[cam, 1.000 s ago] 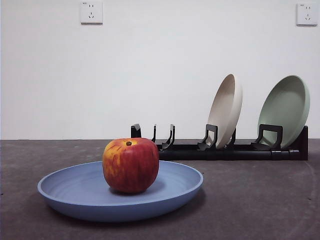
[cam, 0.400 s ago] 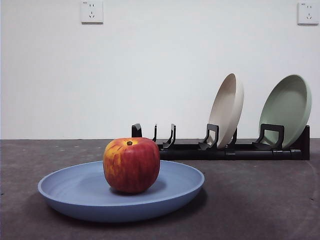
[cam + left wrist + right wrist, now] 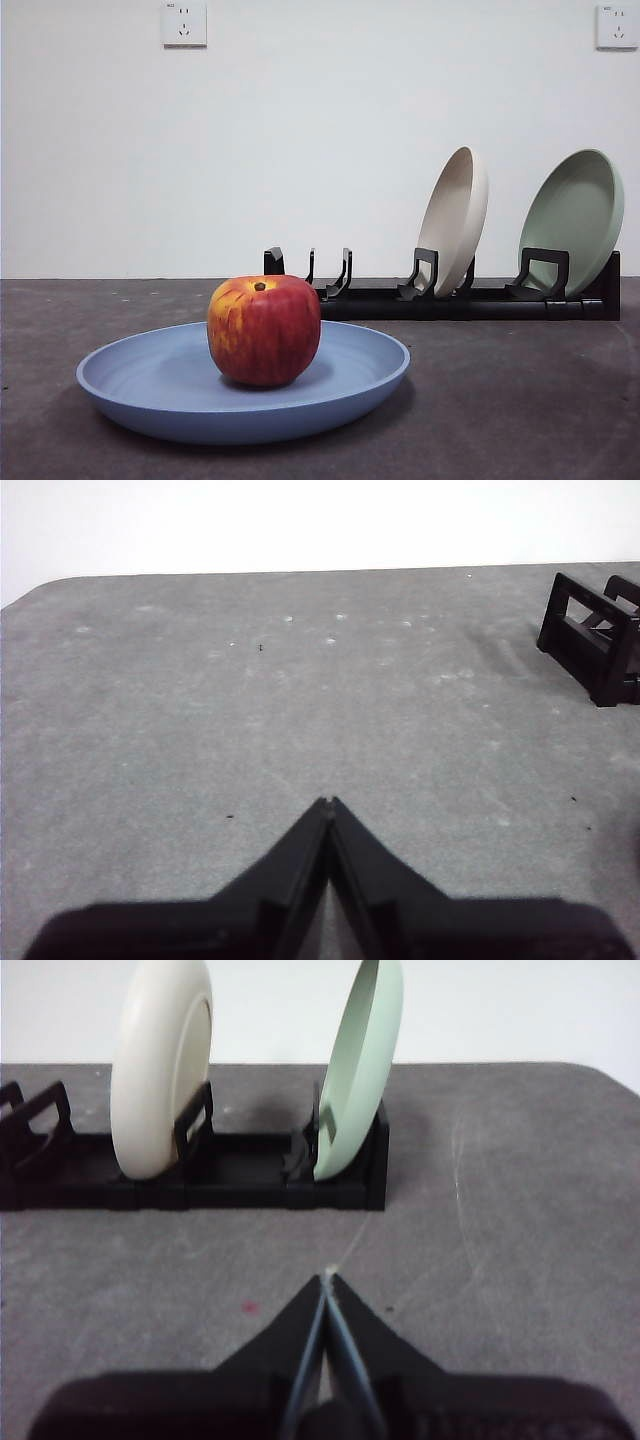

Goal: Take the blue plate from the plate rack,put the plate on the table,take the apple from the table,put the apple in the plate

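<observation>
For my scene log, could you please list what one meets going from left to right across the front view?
Round light-blue shallow plate lying on the dark grey speckled table → red apple with yellow streaks sitting in it → long black plate rack → upright beige plate → upright pale green plate.

a beige plate [image 3: 453,220] and a green plate [image 3: 572,218] stood tilted on edge, side by side. two sockets [image 3: 184,23] sat on the white wall [image 3: 300,140].
</observation>
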